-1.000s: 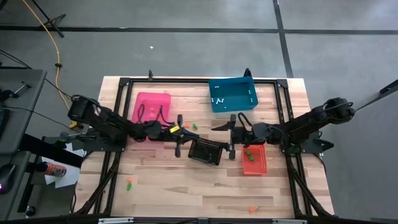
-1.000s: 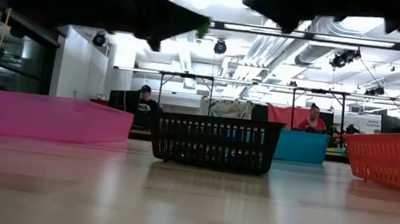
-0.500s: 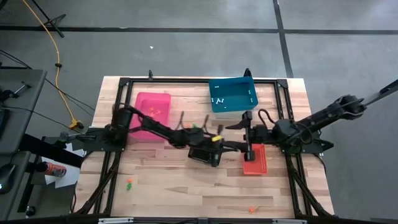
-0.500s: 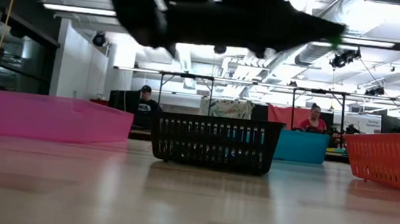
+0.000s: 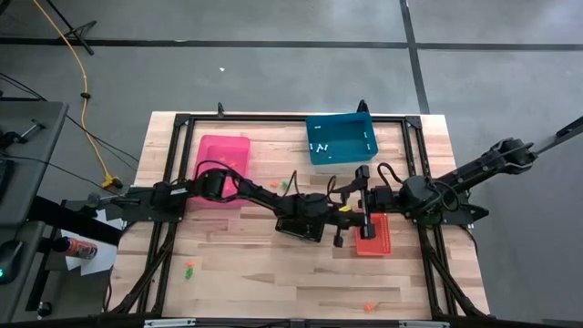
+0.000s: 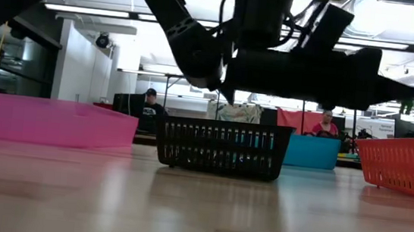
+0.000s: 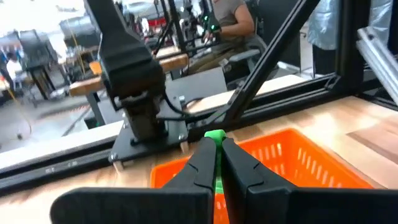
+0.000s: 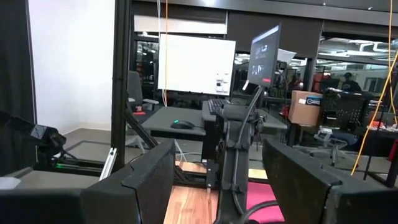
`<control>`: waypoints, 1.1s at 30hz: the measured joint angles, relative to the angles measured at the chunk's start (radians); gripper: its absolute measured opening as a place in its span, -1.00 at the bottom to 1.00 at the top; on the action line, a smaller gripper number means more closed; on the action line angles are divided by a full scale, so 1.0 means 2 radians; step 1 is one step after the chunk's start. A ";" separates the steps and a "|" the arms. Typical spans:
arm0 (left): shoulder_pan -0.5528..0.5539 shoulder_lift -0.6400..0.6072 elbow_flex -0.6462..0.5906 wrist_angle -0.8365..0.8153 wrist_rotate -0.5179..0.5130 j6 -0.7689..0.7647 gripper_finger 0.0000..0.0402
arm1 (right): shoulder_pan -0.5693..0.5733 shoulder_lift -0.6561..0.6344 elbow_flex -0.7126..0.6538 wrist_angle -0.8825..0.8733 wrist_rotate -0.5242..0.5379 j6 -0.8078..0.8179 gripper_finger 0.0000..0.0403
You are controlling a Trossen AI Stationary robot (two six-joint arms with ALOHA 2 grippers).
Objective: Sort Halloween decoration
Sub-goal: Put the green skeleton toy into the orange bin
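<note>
My left gripper (image 5: 356,217) reaches across the black basket (image 5: 301,221) to the left rim of the red bin (image 5: 375,239). It is shut on a small green trinket (image 7: 215,135), one piece of the Halloween decoration. The low view shows the trinket (image 6: 408,106) at the fingertips, above the red bin (image 6: 408,162). My right gripper (image 8: 217,168) is open with nothing between its fingers, raised just beyond the red bin's far end (image 5: 361,182). More trinkets lie loose on the table, green and orange ones (image 5: 189,268) near the left and an orange one (image 5: 369,307) at the near edge. My left gripper pinches the green trinket between its two fingertips (image 7: 205,152), and the trinket's top end (image 7: 215,133) sticks out past them. The fingers lie level and come from the table's left. The trinket is lifted clear, above the red bin's (image 7: 280,155) left rim.
A pink bin (image 5: 223,155) stands at the far left and a blue bin (image 5: 340,138) with white pieces at the far middle. A dark frame (image 5: 182,123) runs around the table's working area. People sit in the room behind (image 6: 149,103).
My left gripper has swung toward the table's right edge, passing over the black basket to the red bin and sinking a little, with the green trinket still between its shut fingers. My right gripper has risen and drawn back a little toward the right.
</note>
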 joint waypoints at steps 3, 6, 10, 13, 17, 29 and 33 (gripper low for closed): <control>0.001 0.002 0.020 -0.050 -0.012 -0.024 -0.97 | 0.000 0.000 0.000 0.000 0.000 0.000 0.17; 0.004 0.003 0.046 -0.122 -0.011 -0.038 -0.85 | 0.000 0.000 0.000 0.000 0.000 0.000 0.17; 0.003 0.002 0.067 -0.164 -0.009 -0.030 -0.57 | 0.000 0.000 0.000 0.000 0.000 0.000 0.17; -0.004 -0.008 0.071 -0.187 -0.008 -0.029 -0.33 | 0.000 0.000 0.000 0.001 0.000 0.000 0.17; -0.009 -0.047 0.072 -0.297 -0.006 -0.028 -0.08 | 0.000 0.000 0.000 0.004 0.002 0.000 0.17; -0.009 -0.275 -0.178 -0.344 0.015 -0.079 -0.08 | 0.000 0.000 0.000 -0.003 0.000 0.000 0.17; -0.013 -0.390 -0.345 -0.199 0.007 -0.113 -0.13 | 0.000 0.000 0.000 -0.009 0.000 -0.012 0.17</control>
